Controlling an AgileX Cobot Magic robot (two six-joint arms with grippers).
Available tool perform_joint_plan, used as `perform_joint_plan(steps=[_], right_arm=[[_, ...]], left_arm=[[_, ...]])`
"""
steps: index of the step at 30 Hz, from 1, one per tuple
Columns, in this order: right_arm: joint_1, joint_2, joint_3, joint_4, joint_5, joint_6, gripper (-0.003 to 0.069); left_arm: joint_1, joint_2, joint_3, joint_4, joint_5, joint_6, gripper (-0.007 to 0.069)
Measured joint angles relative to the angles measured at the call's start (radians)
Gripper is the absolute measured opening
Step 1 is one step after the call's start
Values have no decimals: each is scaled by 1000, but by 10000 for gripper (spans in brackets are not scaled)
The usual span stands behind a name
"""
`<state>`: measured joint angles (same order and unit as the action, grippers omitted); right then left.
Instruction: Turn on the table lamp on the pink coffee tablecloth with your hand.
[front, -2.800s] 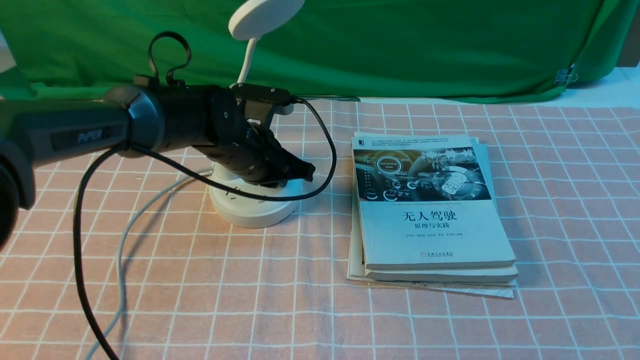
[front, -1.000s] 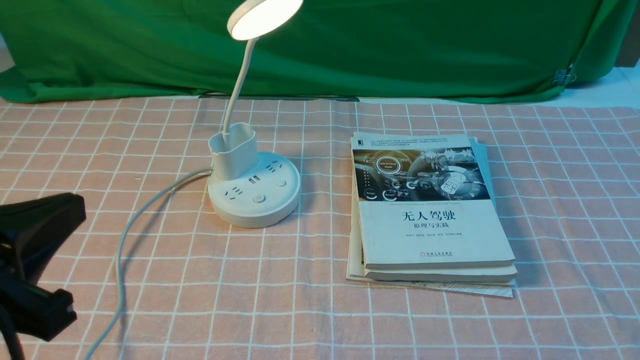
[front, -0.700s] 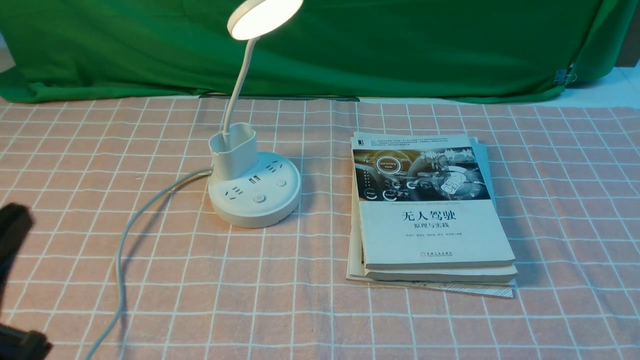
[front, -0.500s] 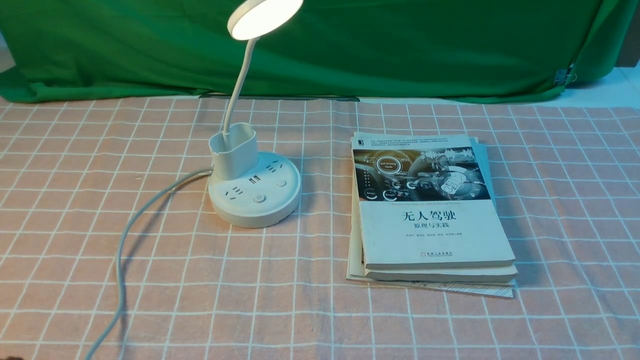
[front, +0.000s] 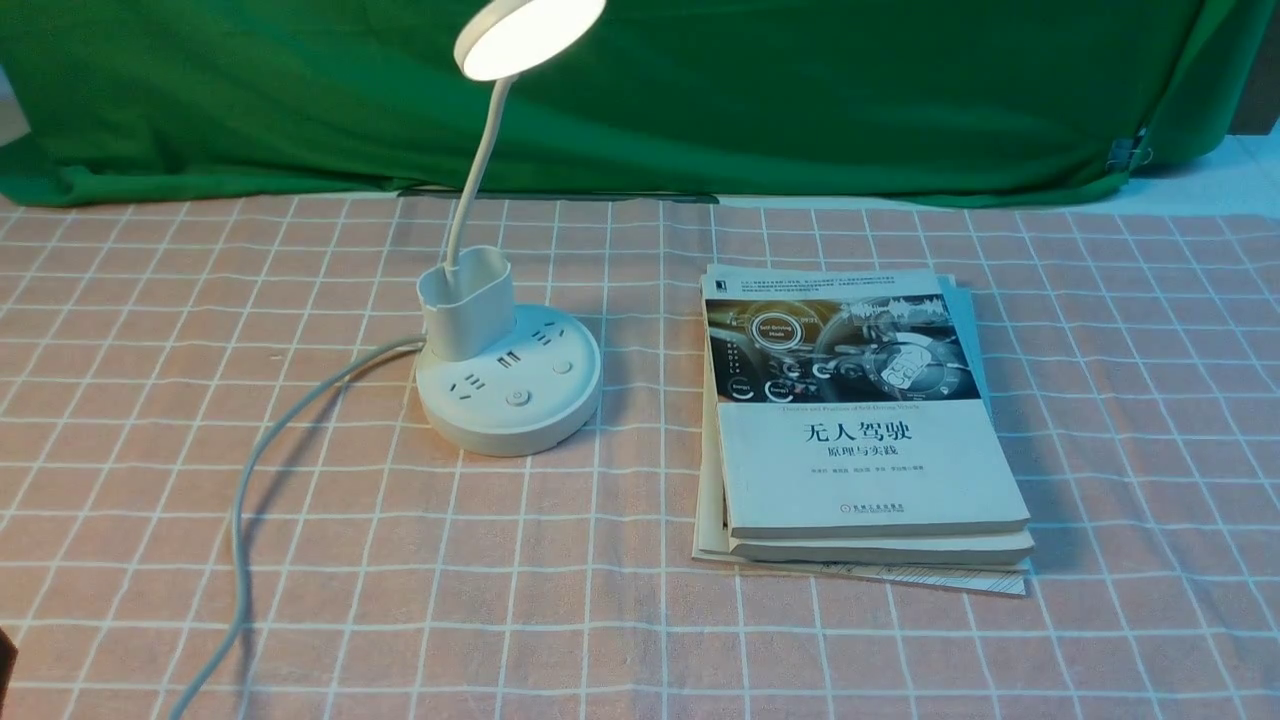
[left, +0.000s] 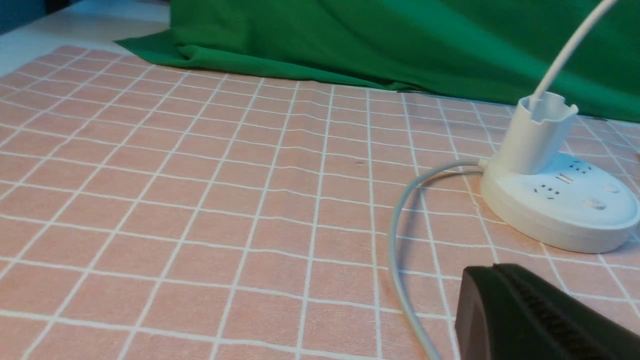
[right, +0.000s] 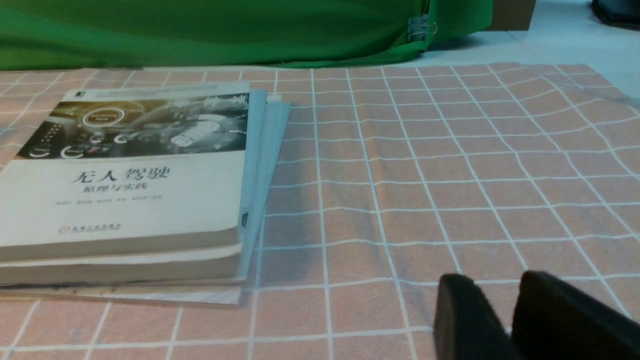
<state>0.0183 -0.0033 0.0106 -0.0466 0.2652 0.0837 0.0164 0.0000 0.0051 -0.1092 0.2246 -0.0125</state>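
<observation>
Front view: table lamp (front: 472, 325) stands upright on the salmon-pink tablecloth (front: 620, 520), disc head (front: 532, 38) glowing; task judged complete. Left gripper (left: 492, 267), the nearer of 2, has its fingers together, nothing held; lamp base (front: 510, 425) lies roughly toward its 2 o'clock, well apart. Right gripper (right: 497, 276): narrow gap between tips, nothing held. Bendable neck leans toward 1 o'clock. Next move, judged: keep clear of the 2 round buttons; another press could switch the light off. Materials: smooth white plastic, oval hollow cup, matte grey cord (front: 240, 510), creased fabric with white grid, paper-covered books (front: 870, 470).
</observation>
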Motion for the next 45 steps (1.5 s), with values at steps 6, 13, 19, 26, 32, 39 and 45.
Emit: perform_joint_plan(steps=[6, 13, 19, 26, 32, 39, 45], right_arm=[[0, 0, 0, 0, 1, 0, 234], [0, 0, 0, 0, 1, 0, 237], [0, 0, 0, 0, 1, 0, 237], [0, 0, 0, 0, 1, 0, 237], [0, 0, 0, 0, 1, 0, 238], [0, 0, 0, 0, 1, 0, 239], [0, 0, 0, 0, 0, 0, 239]], left_arm=[[-21, -2, 0, 3, -2, 0, 1], [-21, -2, 0, 3, -5, -4, 1], [-21, -2, 0, 3, -5, -7, 1], [-21, -2, 0, 3, -5, -7, 1], [-21, -2, 0, 3, -5, -7, 1], [-21, -2, 0, 3, -5, -7, 1], [-21, -2, 0, 3, -5, -7, 1]])
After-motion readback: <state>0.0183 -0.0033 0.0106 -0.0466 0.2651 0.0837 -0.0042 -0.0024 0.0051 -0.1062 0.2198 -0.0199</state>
